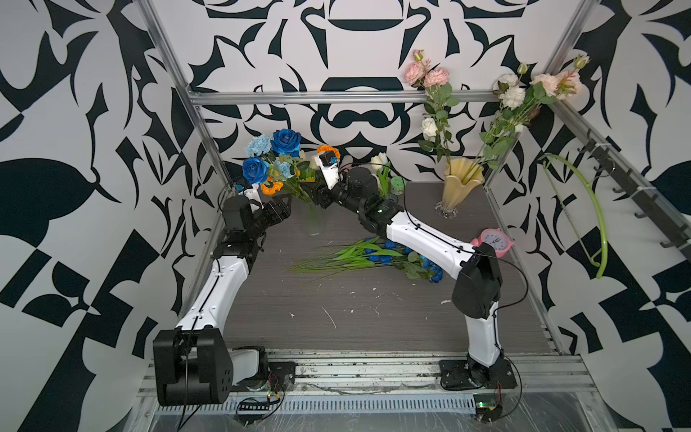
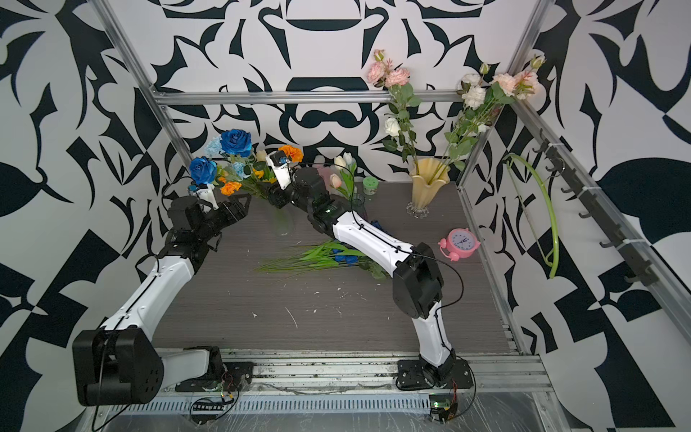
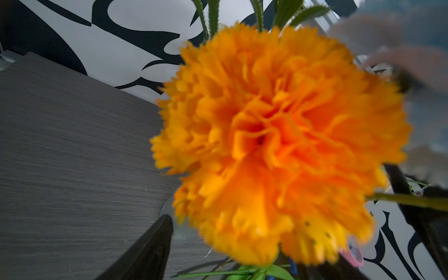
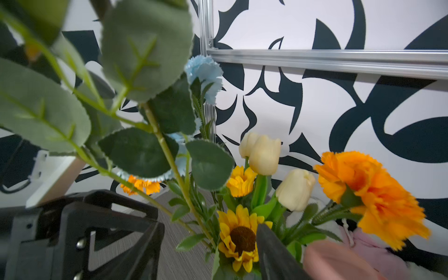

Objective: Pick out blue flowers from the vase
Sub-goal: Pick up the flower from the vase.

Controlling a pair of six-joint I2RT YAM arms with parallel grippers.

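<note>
In both top views the clear glass vase (image 1: 314,222) stands left of centre, toward the back of the dark grey wood-grain table (image 1: 336,321). Two deep-blue fabric roses (image 1: 286,142) and pale-blue frilly carnations (image 1: 258,145) top its bouquet, up and left of both grippers. The right gripper (image 1: 315,196) points in from the right at stem height. Its wrist view shows the jaws part-open with a leafy green stem (image 4: 167,157) and a yellow sunflower (image 4: 240,236) between them, neither visibly pinched. The left gripper (image 1: 284,207) sits just left of the vase, jaws wide apart. A blurred orange marigold (image 3: 278,140) fills the gap and hides whether anything is touched. A heap of dark-blue tulips with long green leaves (image 1: 368,251) lies at centre, partly under the right arm. The bouquet crowds the aluminium corner post (image 1: 209,142) and the patterned back wall; open board spreads below the heap. At right stand a cream fluted vase (image 1: 461,183) and a pink alarm clock (image 1: 493,241).
</note>
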